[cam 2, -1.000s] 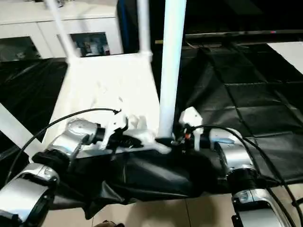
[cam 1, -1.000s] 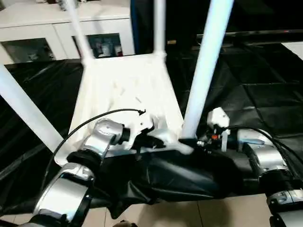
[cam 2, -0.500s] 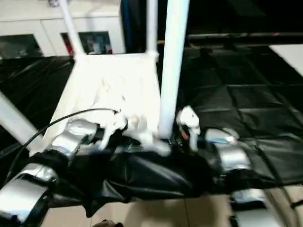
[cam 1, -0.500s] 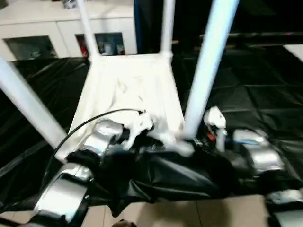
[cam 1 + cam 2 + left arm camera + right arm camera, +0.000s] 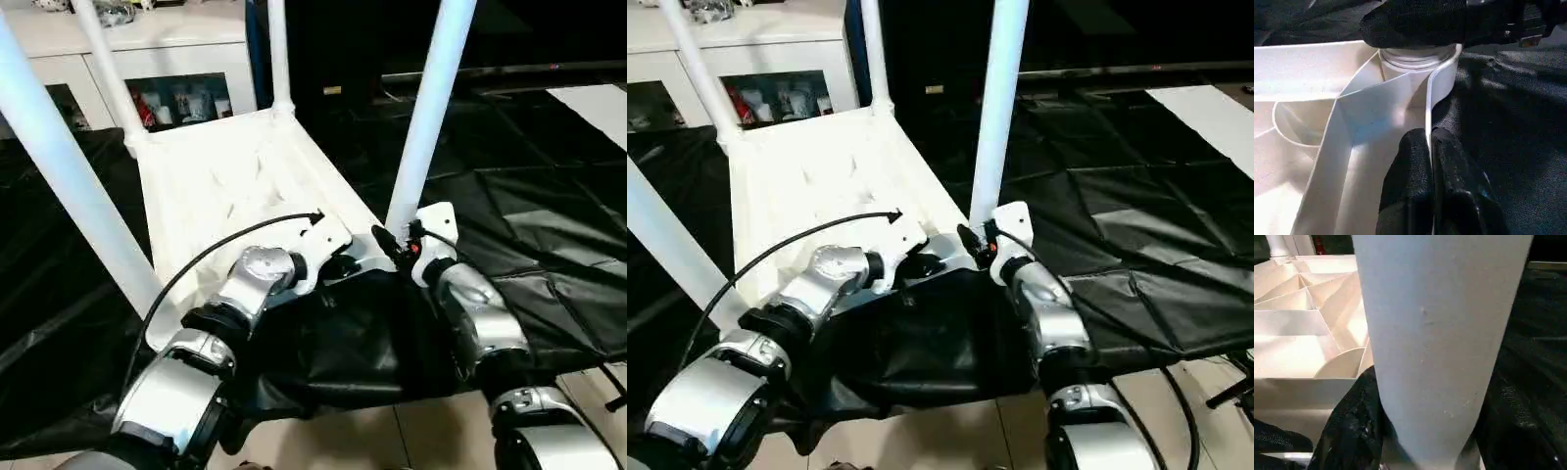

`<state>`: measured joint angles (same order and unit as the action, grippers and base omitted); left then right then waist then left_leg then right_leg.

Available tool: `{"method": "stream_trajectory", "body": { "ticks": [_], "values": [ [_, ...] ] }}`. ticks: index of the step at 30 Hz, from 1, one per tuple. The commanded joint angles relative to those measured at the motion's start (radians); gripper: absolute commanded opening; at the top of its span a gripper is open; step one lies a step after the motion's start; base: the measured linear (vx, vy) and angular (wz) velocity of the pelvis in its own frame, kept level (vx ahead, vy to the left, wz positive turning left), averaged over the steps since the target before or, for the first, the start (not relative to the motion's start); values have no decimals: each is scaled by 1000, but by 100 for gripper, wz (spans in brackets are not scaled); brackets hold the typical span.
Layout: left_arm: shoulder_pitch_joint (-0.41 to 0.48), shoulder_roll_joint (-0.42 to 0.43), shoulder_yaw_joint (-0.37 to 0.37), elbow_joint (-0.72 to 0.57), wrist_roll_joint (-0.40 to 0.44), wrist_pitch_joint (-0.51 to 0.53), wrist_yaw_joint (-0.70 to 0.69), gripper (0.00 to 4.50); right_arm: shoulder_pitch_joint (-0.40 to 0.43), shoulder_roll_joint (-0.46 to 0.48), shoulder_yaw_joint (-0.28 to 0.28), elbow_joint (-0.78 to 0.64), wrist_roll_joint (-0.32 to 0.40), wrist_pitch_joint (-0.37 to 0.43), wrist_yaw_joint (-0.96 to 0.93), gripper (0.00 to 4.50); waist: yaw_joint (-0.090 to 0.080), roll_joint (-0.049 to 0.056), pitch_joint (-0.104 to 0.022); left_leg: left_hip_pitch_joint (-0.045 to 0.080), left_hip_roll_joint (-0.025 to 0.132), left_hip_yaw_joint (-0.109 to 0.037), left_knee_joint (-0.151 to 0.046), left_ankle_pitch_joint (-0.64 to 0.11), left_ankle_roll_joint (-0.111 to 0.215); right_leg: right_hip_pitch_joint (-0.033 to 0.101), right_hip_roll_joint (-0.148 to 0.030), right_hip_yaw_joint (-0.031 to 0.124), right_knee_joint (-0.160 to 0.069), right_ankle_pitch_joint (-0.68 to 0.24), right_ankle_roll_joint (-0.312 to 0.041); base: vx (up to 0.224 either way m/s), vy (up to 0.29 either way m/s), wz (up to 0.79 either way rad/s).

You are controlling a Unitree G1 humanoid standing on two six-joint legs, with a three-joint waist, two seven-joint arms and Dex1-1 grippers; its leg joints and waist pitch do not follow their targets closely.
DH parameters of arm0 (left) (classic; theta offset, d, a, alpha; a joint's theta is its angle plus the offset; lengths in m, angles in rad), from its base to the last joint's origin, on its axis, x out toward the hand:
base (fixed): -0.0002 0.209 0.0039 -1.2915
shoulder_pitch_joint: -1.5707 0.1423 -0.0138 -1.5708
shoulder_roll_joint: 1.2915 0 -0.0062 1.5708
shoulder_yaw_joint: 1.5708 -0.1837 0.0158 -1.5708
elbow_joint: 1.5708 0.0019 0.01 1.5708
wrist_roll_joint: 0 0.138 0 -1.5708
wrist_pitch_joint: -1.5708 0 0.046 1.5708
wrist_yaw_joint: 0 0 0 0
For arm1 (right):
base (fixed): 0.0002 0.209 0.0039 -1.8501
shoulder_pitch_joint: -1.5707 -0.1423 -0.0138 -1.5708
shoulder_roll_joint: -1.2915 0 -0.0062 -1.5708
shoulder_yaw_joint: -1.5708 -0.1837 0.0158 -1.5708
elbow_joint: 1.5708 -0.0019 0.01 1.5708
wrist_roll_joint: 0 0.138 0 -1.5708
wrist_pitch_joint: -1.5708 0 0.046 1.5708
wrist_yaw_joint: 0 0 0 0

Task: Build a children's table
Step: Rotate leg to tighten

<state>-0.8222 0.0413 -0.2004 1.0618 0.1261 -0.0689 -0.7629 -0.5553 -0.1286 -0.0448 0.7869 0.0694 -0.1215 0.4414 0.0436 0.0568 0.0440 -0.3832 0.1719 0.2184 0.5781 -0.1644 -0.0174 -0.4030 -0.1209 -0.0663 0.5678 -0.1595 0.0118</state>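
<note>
- While the head camera has swung since a second ago, the tabletop (image 5: 235,186) itself looks turned on the black cloth (image 5: 509,176), its near edge now angled toward the robot's right.
- All four legs (image 5: 428,108) stand upright in the corner sockets, as they did a second ago; by this evidence the build looks close to finished, with only seating or a flip left.
- Left gripper (image 5: 1429,161) is clenched on the tabletop's thin side wall, one black finger (image 5: 1410,171) inside the rim and one outside, just beside the near right socket (image 5: 1415,56).
- Right gripper (image 5: 397,250) is wrapped around the base of the near right leg where it meets that socket; its fingers (image 5: 1354,431) show on either side of the tube, pressed against it.
- Tabletop lies underside up, ribs showing, at the front edge of the draped work table, partly overhanging toward the robot.
- Sockets are the only containers here: each holds one leg, none stands empty.
- White cabinet (image 5: 147,59) with glass doors stands behind.
</note>
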Motion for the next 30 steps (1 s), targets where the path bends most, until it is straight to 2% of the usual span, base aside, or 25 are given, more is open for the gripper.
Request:
{"method": "stream_trajectory", "body": {
  "ticks": [1,4,5,6,8,12,16,18,22,23,26,30],
  "values": [
    [-19,-35,12,-5,-20,-33,21,0,29,74,91,8,19,13,163,254,2,-14,-55,23,52,-43,-86,-469,15,25,-40,27,-86,-425,-178,0,0,0],
    [-13,-22,13,-7,-25,-37,-8,0,31,52,100,-13,32,27,227,277,3,-15,-56,21,53,-40,-85,-445,29,28,-39,28,-81,-380,-197,0,0,0],
    [-3,0,9,-18,-34,-39,-71,0,34,12,112,-44,49,46,321,287,7,-17,-58,18,52,-37,-83,-419,41,33,-40,27,-78,-358,-207,0,0,0],
    [-3,0,9,-18,-34,-39,-71,0,34,12,112,-44,49,46,321,297,9,-19,-57,19,53,-36,-81,-411,48,34,-39,27,-78,-355,-210,0,0,0],
    [10,21,4,-32,-44,-40,-145,0,38,-27,125,-67,62,68,410,297,19,-19,-58,12,56,-32,-78,-369,67,39,-40,26,-71,-337,-220,0,0,0],
    [45,72,-20,-81,-66,-34,-330,0,51,-114,153,-102,81,89,598,297,28,-22,-58,12,59,-31,-75,-342,74,39,-43,27,-68,-341,-231,0,0,0],
    [67,121,-42,-114,-75,-19,-466,0,66,-187,174,-139,101,113,739,297,35,-19,-62,14,64,-30,-74,-307,85,38,-40,28,-57,-264,-262,0,0,0],
    [80,154,-51,-141,-89,4,-562,0,68,-232,181,-144,89,121,814,297,45,-20,-63,17,64,-28,-72,-292,88,38,-40,29,-54,-239,-273,0,0,0],
    [86,168,-56,-158,-97,24,-609,0,64,-243,182,-137,87,122,830,297,55,-19,-63,19,66,-28,-73,-288,80,37,-43,30,-51,-234,-283,0,0,0],
    [97,183,-61,-187,-105,56,-652,0,63,-251,183,-143,95,135,851,297,59,-19,-61,22,68,-29,-75,-303,66,36,-43,31,-51,-251,-280,0,0,0],
    [107,194,-61,-212,-109,72,-670,0,61,-253,187,-147,100,146,866,264,61,-19,-60,22,68,-29,-78,-318,53,36,-42,33,-52,-260,-275,0,0,0],
    [111,197,-60,-220,-112,75,-669,0,60,-252,191,-151,103,153,872,251,62,-21,-61,22,66,-29,-77,-308,49,37,-43,33,-51,-252,-272,0,0,0]
  ]
}}
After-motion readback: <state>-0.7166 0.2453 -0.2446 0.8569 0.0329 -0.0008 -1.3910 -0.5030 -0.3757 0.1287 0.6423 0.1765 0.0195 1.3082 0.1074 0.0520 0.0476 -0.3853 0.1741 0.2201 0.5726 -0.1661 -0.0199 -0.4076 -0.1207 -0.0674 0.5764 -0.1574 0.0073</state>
